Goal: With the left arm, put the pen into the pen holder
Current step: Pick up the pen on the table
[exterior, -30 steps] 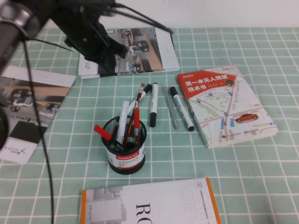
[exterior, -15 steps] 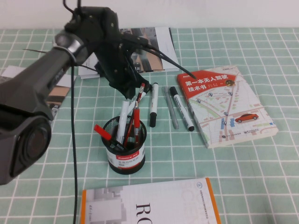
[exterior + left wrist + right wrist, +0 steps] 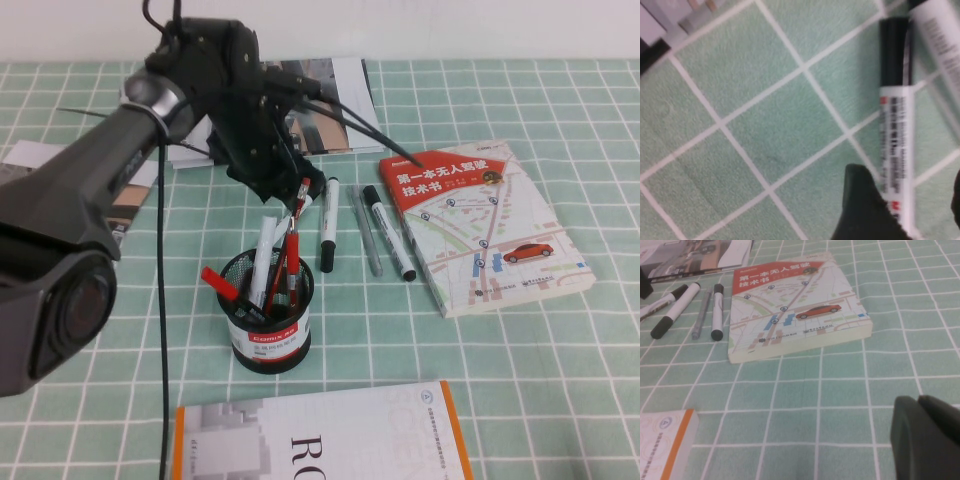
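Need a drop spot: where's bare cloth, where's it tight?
Free: cloth between the pen holder and the red-covered book, and right of the orange-edged book. Crowded: left pincer sits low over the markers behind the holder. Right pincer hovers over bare cloth.

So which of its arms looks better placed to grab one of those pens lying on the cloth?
The left. The left gripper hangs right over the marker beside the pen holder, which shows in its wrist view. The right gripper sits away, beyond the book.
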{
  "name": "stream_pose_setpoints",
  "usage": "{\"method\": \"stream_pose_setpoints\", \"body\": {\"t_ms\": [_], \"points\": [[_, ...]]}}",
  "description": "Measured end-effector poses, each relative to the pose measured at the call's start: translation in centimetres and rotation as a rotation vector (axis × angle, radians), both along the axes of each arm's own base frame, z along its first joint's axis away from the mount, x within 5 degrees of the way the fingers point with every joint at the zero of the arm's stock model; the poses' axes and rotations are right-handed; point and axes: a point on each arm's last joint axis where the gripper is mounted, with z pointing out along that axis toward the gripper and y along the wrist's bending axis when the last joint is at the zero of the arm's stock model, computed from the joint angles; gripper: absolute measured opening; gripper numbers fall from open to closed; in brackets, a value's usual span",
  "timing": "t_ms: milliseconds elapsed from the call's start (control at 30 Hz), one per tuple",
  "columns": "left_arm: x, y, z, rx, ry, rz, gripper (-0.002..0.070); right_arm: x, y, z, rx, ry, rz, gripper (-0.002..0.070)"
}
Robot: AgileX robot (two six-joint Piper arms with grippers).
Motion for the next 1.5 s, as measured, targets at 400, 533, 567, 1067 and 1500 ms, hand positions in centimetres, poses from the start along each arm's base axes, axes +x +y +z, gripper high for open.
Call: {"method": "stream_pose_setpoints", "body": {"t_ms": [400,533,567,1067,1500], "points": [[0.1,-0.7,-2.9,0.102,0.008,-0.072,0.0318,0.0,0.0,0.0,0.000,0.000,0.000,-0.0020],[0.1,-0.8,-3.1,0.124,-0.001,-0.088,0.0314,0.0,0.0,0.0,0.000,0.000,0.000,-0.0020],[0.1,-0.8,-3.1,0.124,-0.001,-0.088,0.0312,0.0,0.0,0.0,0.000,0.000,0.000,-0.0020],[0.0,-1.0,-3.3,0.126,0.018,-0.080,0.0108,0.0,0.0,0.0,0.000,0.000,0.000,-0.0020],[0.1,-0.8,1.7,0.089,-0.094,-0.054,0.0108,0.0,0.0,0.0,0.000,0.000,0.000,-0.0020]]}}
